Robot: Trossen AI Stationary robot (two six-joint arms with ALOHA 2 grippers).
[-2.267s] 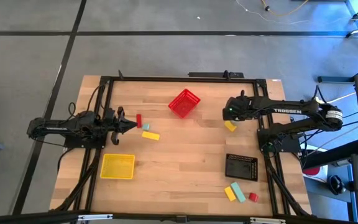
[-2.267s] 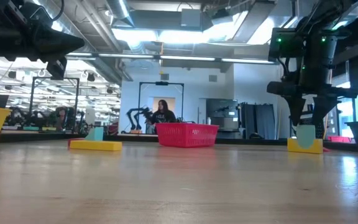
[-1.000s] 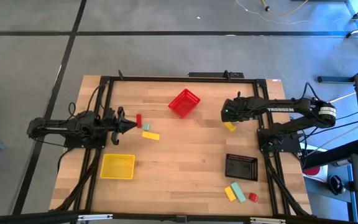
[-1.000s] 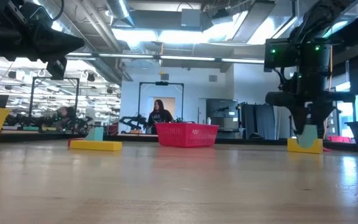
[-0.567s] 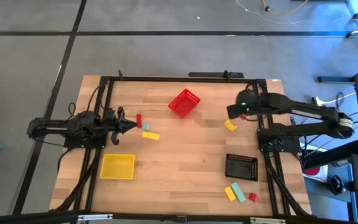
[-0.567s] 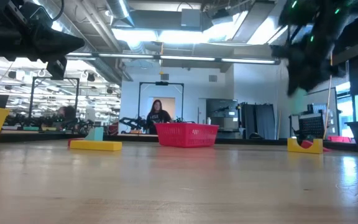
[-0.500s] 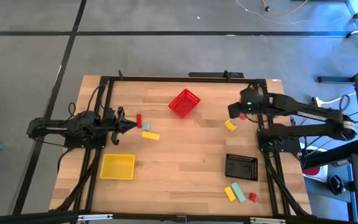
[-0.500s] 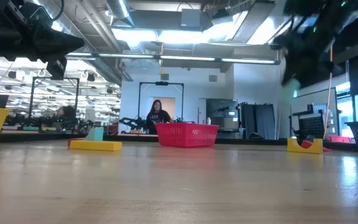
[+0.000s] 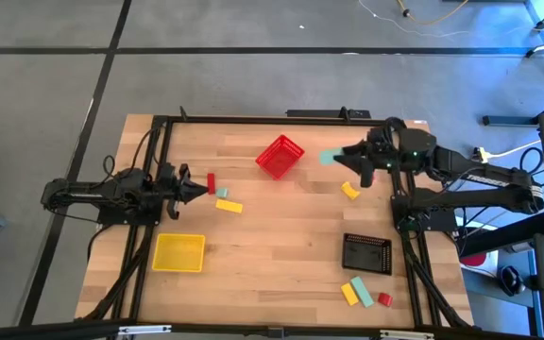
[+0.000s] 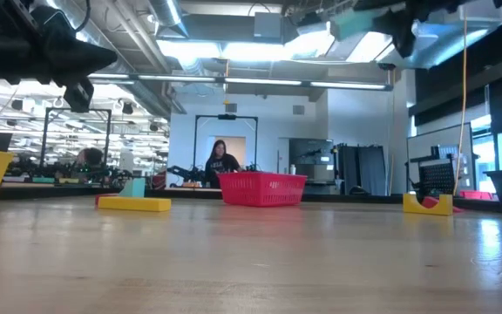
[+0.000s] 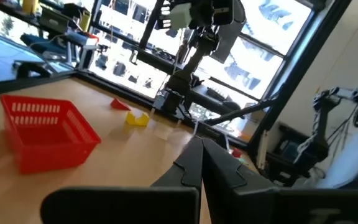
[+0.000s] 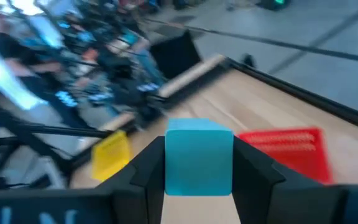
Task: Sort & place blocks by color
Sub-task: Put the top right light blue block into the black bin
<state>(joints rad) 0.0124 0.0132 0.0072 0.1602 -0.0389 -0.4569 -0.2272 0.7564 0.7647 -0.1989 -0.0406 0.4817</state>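
The right tool (image 9: 336, 158) pinches a small pale mint green block (image 12: 198, 157) raised above the wooden counter (image 9: 281, 236), between the red mesh bin (image 9: 280, 156) and a yellow wedge block (image 9: 349, 191). The left tool (image 9: 196, 192), pressed together, waits near a red block (image 9: 212, 182).

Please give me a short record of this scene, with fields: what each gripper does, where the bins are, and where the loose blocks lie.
right gripper: raised above the table, shut on the mint block, near the red bin
left gripper: waits at the table's left side, fingers closed, nothing held
bins: red bin at far centre; yellow bin near left; black bin near right
blocks by left gripper: red block, small mint block, yellow block
block under right arm: yellow wedge
blocks below black bin: several, mixed colours
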